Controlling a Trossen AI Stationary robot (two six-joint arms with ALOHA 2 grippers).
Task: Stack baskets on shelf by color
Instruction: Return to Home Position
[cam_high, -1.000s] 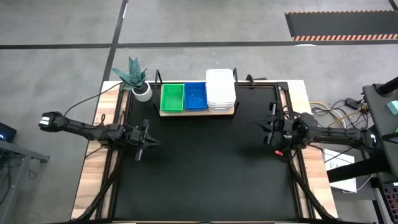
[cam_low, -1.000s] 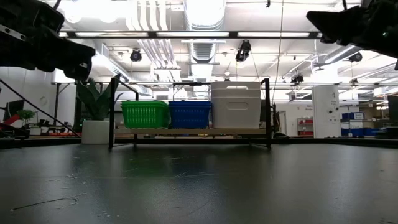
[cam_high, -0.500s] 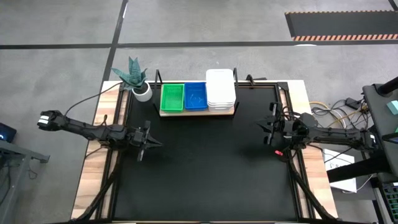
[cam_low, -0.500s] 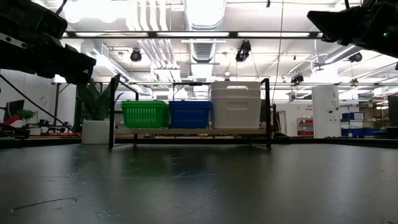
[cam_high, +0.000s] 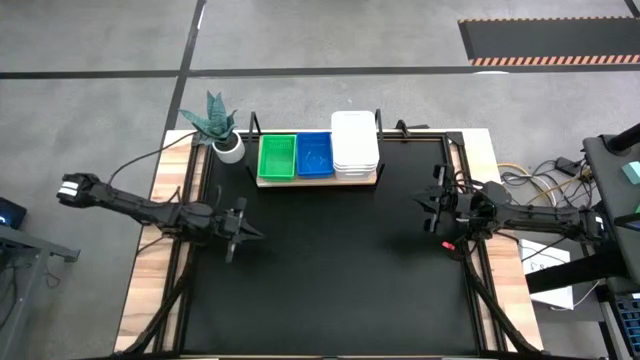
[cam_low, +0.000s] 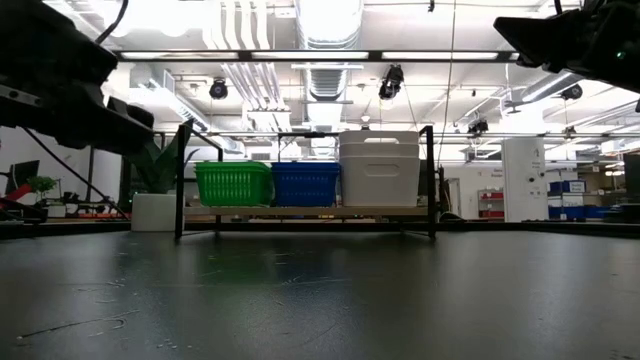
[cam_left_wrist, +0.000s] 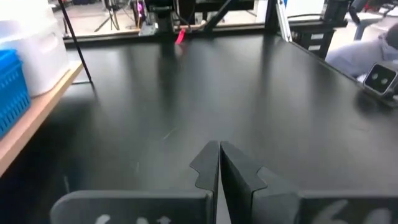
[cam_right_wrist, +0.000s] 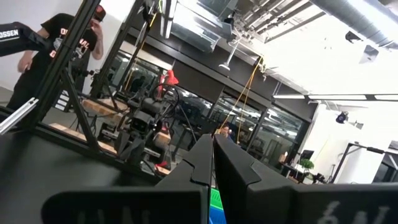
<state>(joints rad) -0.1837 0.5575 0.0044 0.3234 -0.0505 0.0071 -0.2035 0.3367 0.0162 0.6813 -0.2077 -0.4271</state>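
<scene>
With green baskets (cam_high: 277, 157), blue baskets (cam_high: 314, 154) and white baskets (cam_high: 354, 145) stacked by colour side by side on the shelf (cam_high: 300, 182), I judge nothing is left to carry, so left pincer (cam_high: 252, 232) and right pincer (cam_high: 424, 204) hang pinched together, empty, over the table's (cam_high: 330, 280) sides.

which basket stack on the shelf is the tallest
The white stack, at the shelf end farthest from the plant pot. Its top rises above the green stack and the blue stack, which stand about level.
</scene>
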